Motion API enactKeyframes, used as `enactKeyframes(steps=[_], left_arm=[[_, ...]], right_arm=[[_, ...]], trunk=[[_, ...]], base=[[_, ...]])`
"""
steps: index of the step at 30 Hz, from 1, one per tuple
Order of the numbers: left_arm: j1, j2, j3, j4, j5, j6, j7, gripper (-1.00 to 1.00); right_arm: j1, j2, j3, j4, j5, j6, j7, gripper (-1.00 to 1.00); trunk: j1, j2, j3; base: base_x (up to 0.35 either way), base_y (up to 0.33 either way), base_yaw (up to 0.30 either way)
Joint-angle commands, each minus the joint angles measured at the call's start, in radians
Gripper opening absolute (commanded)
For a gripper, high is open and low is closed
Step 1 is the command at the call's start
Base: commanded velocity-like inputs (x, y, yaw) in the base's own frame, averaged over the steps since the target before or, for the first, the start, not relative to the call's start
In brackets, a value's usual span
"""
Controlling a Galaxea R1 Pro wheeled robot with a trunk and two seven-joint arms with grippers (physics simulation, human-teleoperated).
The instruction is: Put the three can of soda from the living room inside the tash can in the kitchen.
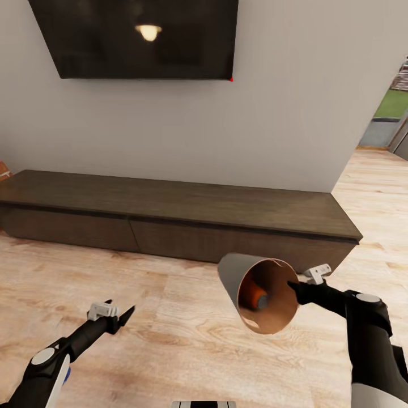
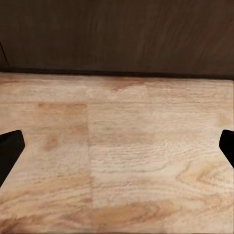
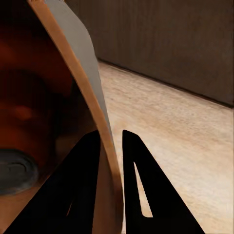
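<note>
Pale grey wall [image 1: 294, 113] ahead of me. Black TV [image 1: 136, 37] mounted high, a ceiling lamp reflected in it. Long low dark cabinet [image 1: 170, 212] along the wall. Wood-plank floor [image 1: 170, 334] near. Doorway [image 1: 394, 119] far right.

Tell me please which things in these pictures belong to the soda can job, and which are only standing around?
Belong to the job:
- trash can, tilted, pinched at its rim by the right gripper
- soda can inside it
- left gripper, open

Only standing around:
- long dark cabinet
- black TV
- wood floor
</note>
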Motion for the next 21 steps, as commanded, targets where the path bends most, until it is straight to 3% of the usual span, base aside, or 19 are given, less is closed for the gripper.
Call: enactKeyframes(steps=[1,9,21], left_arm=[[0.0,0.0,0.0,0.007,0.002,-0.009,0.012,1.0],[0.0,0.0,-0.001,0.019,0.002,-0.022,0.033,1.0],[0.0,0.001,-0.002,0.049,-0.004,-0.023,0.051,1.0]], right_arm=[[0.01,0.001,-0.008,0.0,-0.027,-0.021,0.003,-1.0],[0.03,0.001,-0.027,0.004,-0.102,-0.127,0.001,-1.0],[0.039,0.005,-0.025,0.006,-0.113,-0.136,0.001,-1.0]], trunk=[[0.0,0.0,0.0],[0.0,0.0,0.0],[0.0,0.0,0.0]], base=[[0.0,0.0,0.0],[0.017,0.01,0.0],[0.115,0.223,0.0]])
